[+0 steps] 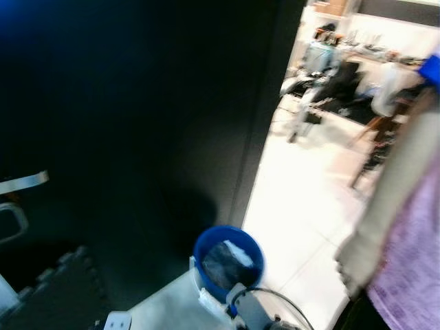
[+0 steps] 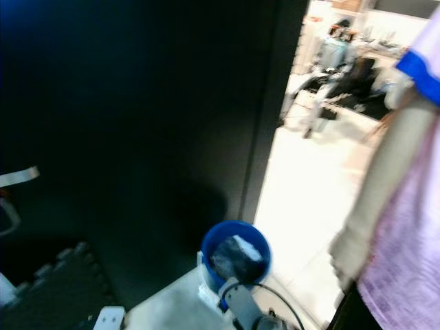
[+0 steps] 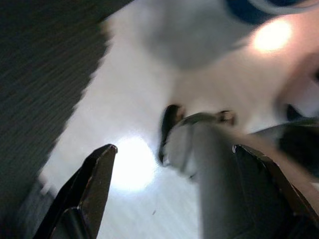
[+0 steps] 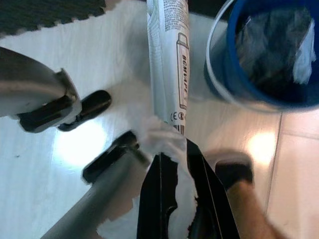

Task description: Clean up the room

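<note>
A blue bin (image 1: pixel 201 256) with dark rubbish and a white scrap inside stands on the pale floor just ahead of me, beside a black wall. My right gripper (image 4: pixel 177 164) is shut on the crumpled end of a long white printed wrapper (image 4: pixel 169 64), which stretches toward the bin's rim (image 4: pixel 232 50) but lies outside it. In the eye views the wrapper (image 1: pixel 205 297) shows white against the bin's near side, with my right arm (image 1: pixel 254 313) low beside it. My left gripper (image 3: pixel 174 157) hangs open over the floor with nothing between its fingers (image 3: pixel 97 169).
A person (image 1: pixel 412 254) in a purple shirt stands close on my right, hand (image 1: pixel 350 265) hanging near the bin. A tall black wall (image 1: pixel 137 103) is on my left, with a dark foam mat (image 1: pixel 55 289) at its foot. Bright tiled floor (image 1: pixel 295 199) leads to cluttered furniture beyond.
</note>
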{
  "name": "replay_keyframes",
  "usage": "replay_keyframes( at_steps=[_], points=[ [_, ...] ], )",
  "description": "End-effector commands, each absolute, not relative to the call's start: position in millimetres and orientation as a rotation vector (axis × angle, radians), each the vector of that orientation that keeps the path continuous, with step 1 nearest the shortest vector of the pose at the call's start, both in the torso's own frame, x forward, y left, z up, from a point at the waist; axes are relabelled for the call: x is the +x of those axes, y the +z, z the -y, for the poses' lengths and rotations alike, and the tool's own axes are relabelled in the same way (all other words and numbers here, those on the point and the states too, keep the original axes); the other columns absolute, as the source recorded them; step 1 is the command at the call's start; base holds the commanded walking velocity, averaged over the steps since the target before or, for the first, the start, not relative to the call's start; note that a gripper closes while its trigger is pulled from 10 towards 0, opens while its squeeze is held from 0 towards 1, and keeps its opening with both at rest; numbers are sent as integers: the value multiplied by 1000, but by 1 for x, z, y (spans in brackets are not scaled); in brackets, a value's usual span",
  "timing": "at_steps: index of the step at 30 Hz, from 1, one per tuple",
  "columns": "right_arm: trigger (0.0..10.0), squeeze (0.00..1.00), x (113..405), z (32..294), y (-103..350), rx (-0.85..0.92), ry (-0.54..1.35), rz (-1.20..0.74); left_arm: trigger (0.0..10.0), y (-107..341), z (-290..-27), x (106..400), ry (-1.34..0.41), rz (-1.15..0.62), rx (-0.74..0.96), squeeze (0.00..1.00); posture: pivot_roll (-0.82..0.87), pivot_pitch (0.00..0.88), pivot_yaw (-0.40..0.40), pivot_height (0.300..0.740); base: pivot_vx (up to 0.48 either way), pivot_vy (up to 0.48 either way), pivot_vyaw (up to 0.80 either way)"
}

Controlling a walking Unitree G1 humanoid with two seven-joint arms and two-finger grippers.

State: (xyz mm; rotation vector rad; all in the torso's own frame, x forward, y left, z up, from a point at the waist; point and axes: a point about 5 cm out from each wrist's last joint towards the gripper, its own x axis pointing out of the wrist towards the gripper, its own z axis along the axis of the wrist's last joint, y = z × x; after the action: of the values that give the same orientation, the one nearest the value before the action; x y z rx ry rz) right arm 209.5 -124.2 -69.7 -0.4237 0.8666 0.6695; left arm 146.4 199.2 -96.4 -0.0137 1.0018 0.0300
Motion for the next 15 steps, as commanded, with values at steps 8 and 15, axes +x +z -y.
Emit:
replay_keyframes(
  at_steps=[8, 15],
  points=[
    [10000, 0, 218, 134, -67, -501, 578, -860, 10000, -96, -197, 149, 26, -995, -20, 0, 103, 0, -121, 740, 0, 0, 0],
    [10000, 0, 221, 141, -66, -494, 495, -864, 10000, -91, -192, 159, -34, -949, -13, 0, 105, 0, -122, 740, 160, 0, 0]
  ],
)
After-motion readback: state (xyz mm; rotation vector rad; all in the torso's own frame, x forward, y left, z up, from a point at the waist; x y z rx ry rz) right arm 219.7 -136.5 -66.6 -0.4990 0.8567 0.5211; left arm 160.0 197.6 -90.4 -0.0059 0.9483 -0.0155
